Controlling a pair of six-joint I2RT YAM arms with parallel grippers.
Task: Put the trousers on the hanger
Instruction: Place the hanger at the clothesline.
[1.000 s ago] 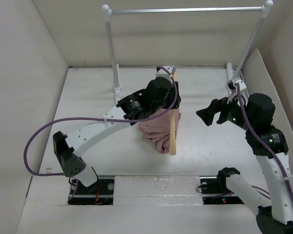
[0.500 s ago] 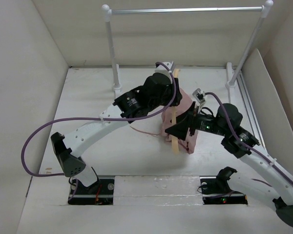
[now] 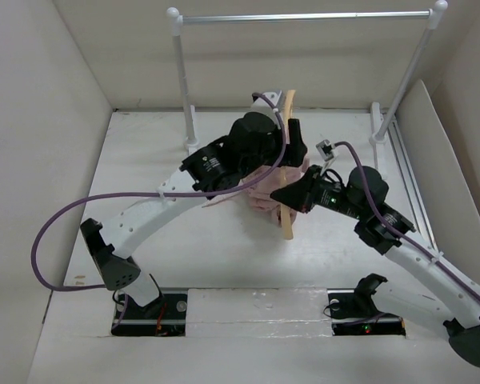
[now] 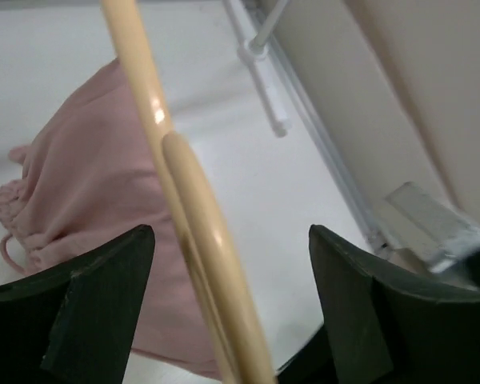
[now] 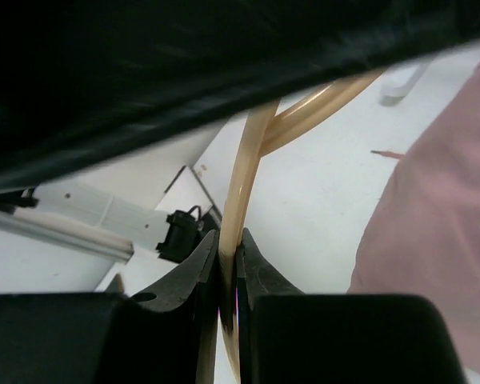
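The tan wooden hanger (image 3: 287, 226) stands tilted over the middle of the table, with the dusty-pink trousers (image 3: 262, 202) bunched under and behind it. My right gripper (image 3: 282, 197) is shut on the hanger's lower part; in the right wrist view its jaws (image 5: 230, 264) pinch the thin wood (image 5: 252, 160), with the trousers (image 5: 440, 240) to the right. My left gripper (image 3: 293, 138) is at the hanger's upper part and open. In the left wrist view, the hanger (image 4: 200, 224) passes between its spread fingers (image 4: 230, 240) with a gap on each side, and the trousers (image 4: 80, 200) lie below on the left.
A silver-and-white clothes rail (image 3: 304, 16) spans the back of the table, its posts at back left and back right; one foot of it (image 4: 260, 56) shows in the left wrist view. White walls enclose the table on the left, back and right.
My right arm swung in from the right and its gripper closed on the hanger. My left gripper opened and let go of the hanger, which now stands a little higher.
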